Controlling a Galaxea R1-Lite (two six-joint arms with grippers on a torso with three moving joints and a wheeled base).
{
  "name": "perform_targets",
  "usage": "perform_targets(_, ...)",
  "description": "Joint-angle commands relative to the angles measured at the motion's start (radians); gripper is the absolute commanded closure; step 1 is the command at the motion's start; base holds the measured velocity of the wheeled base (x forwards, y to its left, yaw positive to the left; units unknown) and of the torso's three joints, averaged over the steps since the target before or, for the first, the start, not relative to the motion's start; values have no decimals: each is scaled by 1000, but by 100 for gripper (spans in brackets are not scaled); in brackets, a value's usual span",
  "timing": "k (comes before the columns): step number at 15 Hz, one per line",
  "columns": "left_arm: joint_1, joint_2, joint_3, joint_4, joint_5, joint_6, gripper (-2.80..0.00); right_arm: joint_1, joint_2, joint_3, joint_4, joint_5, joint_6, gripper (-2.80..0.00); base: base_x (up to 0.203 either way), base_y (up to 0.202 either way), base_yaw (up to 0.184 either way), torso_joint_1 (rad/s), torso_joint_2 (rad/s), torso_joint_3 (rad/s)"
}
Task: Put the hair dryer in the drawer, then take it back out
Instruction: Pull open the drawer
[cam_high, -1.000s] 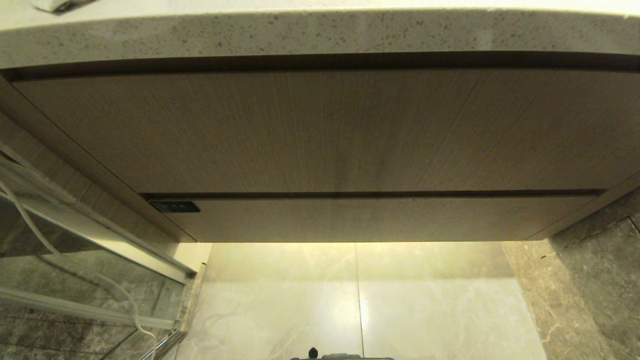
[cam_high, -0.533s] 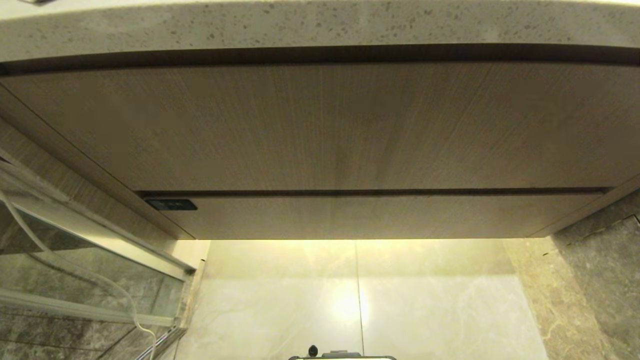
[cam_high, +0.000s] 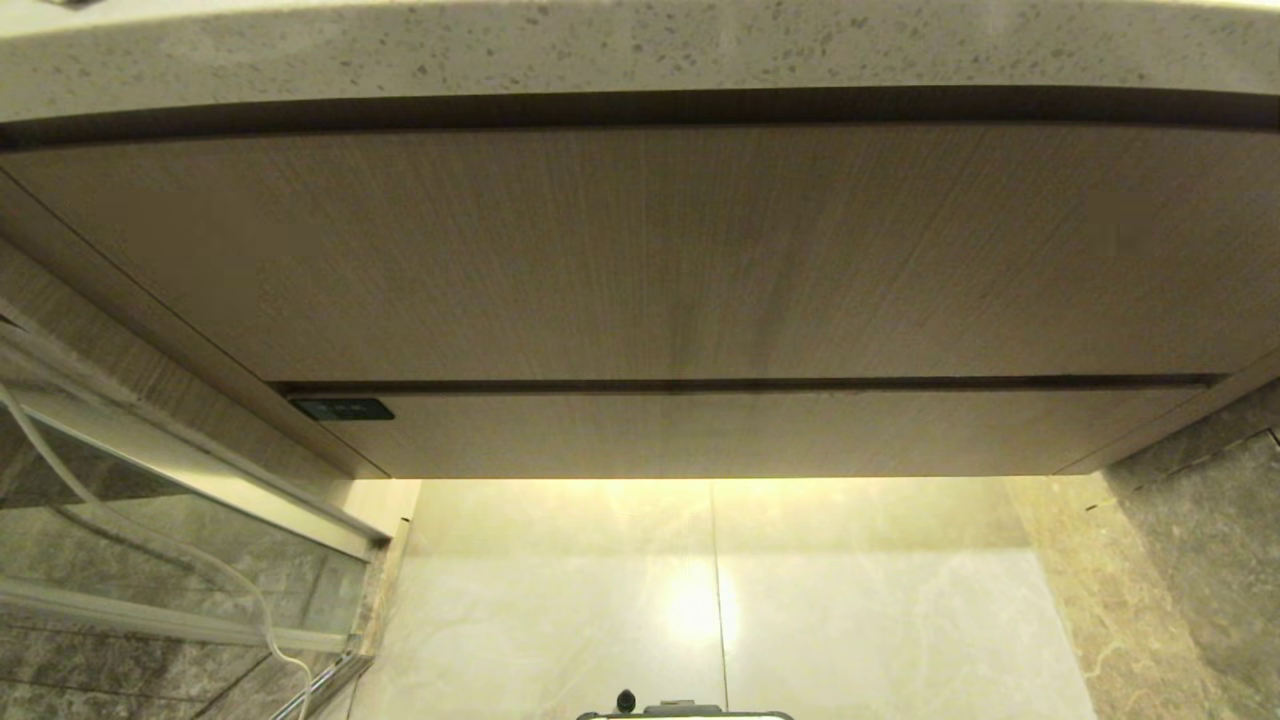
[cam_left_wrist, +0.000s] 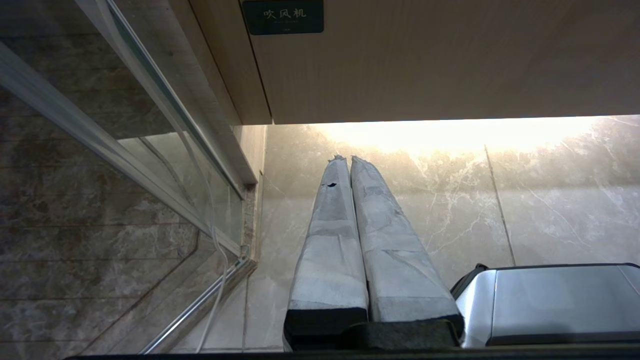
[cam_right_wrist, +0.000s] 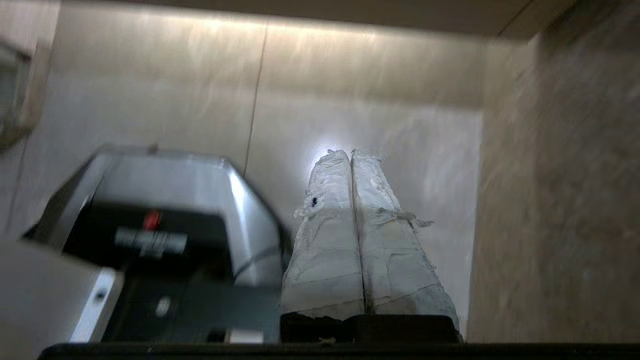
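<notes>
The drawer (cam_high: 740, 432) sits closed under the taller wood panel (cam_high: 660, 250), its black label (cam_high: 343, 409) at the left end. The left gripper (cam_left_wrist: 348, 161) hangs below that label, fingers pressed together, holding nothing. The right gripper (cam_right_wrist: 350, 154) is likewise closed and empty over the pale floor tiles (cam_right_wrist: 390, 140), beside the robot's metal base (cam_right_wrist: 165, 200). The hair dryer is not visible.
</notes>
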Motion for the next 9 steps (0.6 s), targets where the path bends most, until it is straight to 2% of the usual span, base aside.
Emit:
perform_targets(1,0,-2,0,0,0,0,0,3,149,-72,125,20,0,0,0,0,0,0,0,0)
perform_targets(4,0,-2,0,0,0,0,0,10,379,-145,125,55,0,0,0,0,0,0,0,0)
perform_targets(7,0,-1,0,0,0,0,0,34,661,-178,45,96,-19,0,0,0,0,0,0,0)
perform_targets(9,0,-1,0,0,0,0,0,54,890,-194,-73,108,-95,0,0,0,0,0,0,0)
